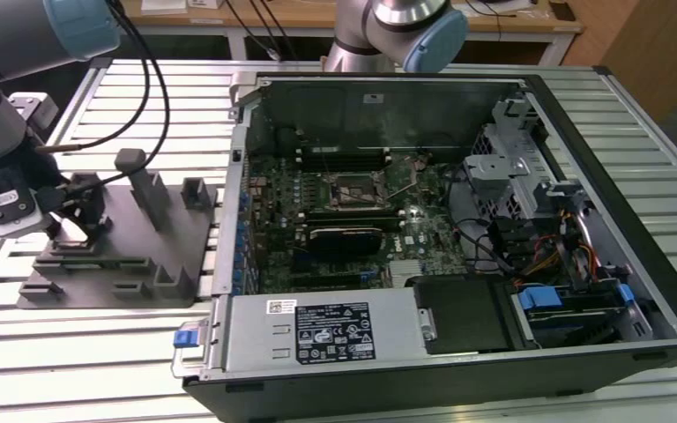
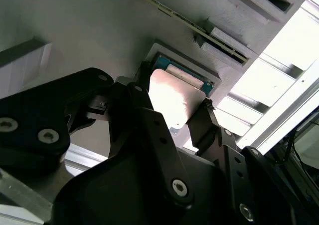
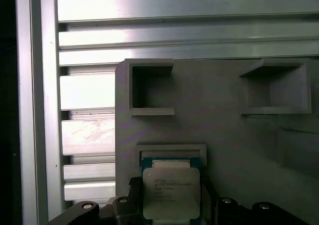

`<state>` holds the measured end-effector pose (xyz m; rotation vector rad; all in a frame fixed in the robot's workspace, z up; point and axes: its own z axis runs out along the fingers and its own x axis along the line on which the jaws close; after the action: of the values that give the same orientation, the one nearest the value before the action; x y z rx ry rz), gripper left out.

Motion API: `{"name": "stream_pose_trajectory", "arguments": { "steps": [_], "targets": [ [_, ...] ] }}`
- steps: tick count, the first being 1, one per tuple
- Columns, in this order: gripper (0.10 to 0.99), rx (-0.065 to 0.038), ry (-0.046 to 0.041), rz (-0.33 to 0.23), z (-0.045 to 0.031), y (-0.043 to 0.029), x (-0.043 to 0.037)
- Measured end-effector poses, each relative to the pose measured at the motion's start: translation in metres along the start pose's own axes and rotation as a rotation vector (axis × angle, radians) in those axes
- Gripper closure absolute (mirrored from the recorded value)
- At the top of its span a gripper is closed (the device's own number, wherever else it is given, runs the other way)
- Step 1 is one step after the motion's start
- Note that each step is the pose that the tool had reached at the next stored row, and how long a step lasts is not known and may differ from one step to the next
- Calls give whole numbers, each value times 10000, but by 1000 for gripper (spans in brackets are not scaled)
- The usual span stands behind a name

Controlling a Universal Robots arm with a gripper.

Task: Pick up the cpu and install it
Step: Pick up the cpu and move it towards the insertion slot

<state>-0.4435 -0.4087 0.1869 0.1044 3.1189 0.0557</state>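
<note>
Found the cpu [image 3: 171, 190] lying flat, silvery top up, in a shallow square pocket of the grey fixture [image 3: 234, 150], close to that fixture's edge on the exterior view's left. Made out the fixture on the slatted aluminium table [image 1: 127, 352], toward the table's edge on the exterior view's left and just beside the open computer case [image 1: 433, 381].

Saw the gripper [image 2: 173, 99] low over that pocket, straight above the chip, jaws set no wider than the chip itself. Saw one of the fingers [image 2: 202, 122] against each of two opposite edges in both wrist views. Judged this a hold on the cpu, not yet lifted, going by the teal board seated within the pocket's rim.

Noted no real long axis: near enough square, one pair of edges taken by the jaws, the other pair free. Located the motherboard socket [image 1: 354, 189] well apart, inside the case, to the exterior view's right of the fixture, beyond the case wall.

Could not judge how firmly the pads pressed. Lost the chip's nearer edge behind the gripper's black linkage in the first wrist view. Could tell nothing of its underside or the pocket floor.
</note>
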Motion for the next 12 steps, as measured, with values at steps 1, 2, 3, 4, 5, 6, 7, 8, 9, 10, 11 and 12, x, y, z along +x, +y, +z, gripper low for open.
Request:
{"name": "stream_pose_trajectory", "arguments": {
  "steps": [1,2,3,4,5,6,7,8,9,10,11,12],
  "targets": [
    [541,0,0,0,6,-1,0],
    [541,0,0,0,12,-2,0],
    [541,0,1,0,15,-2,0],
    [541,0,1,0,19,-2,0],
    [541,-1,0,0,24,-2,0],
    [541,1,1,0,25,-2,0],
    [541,1,1,0,26,-2,0],
    [541,1,1,0,26,-2,0],
    [541,0,0,0,27,-2,0],
    [541,0,1,-1,28,-3,0],
    [541,0,0,0,28,-2,0],
    [541,0,0,0,29,-2,0]
  ]
}}
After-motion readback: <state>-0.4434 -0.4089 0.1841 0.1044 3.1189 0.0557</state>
